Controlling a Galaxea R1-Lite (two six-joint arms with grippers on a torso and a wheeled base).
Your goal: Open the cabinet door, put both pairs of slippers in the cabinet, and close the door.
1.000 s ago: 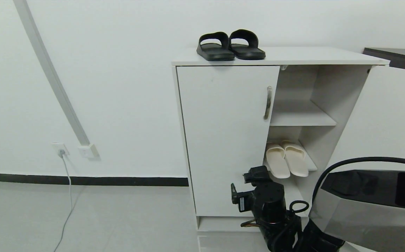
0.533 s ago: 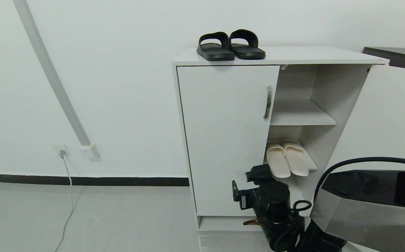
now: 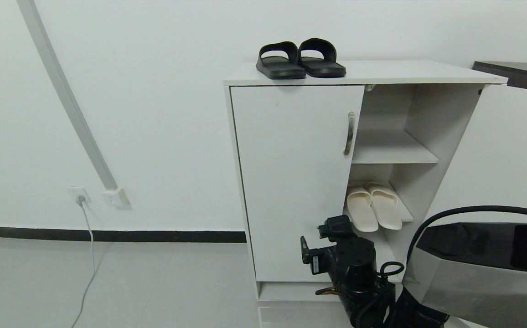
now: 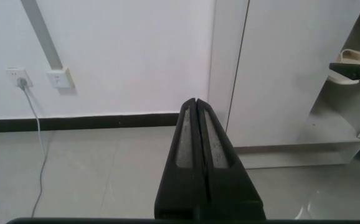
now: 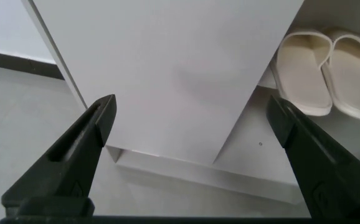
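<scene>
A pair of black slippers [image 3: 300, 59] stands on top of the white cabinet [image 3: 405, 73]. A cream pair [image 3: 373, 207] lies on the cabinet's lower shelf, seen close in the right wrist view [image 5: 323, 68]. The left door [image 3: 291, 182] is shut. The right door [image 3: 505, 150] is swung wide open. My right gripper [image 3: 336, 225] hangs low before the shut door's inner edge, open and empty [image 5: 191, 109], just short of the cream pair. My left gripper [image 4: 195, 106] is shut on nothing, above the floor to the left of the cabinet [image 4: 279, 74].
An empty upper shelf [image 3: 391, 155] sits above the cream pair. A wall socket with a hanging cable [image 3: 80, 198] and a slanted cable duct [image 3: 63, 91] are on the left wall. Grey floor [image 3: 108, 282] lies open to the left. A dark surface [image 3: 519, 73] stands behind the open door.
My right arm has drifted only slightly in front of the cabinet. Slippers and doors stand as before.
</scene>
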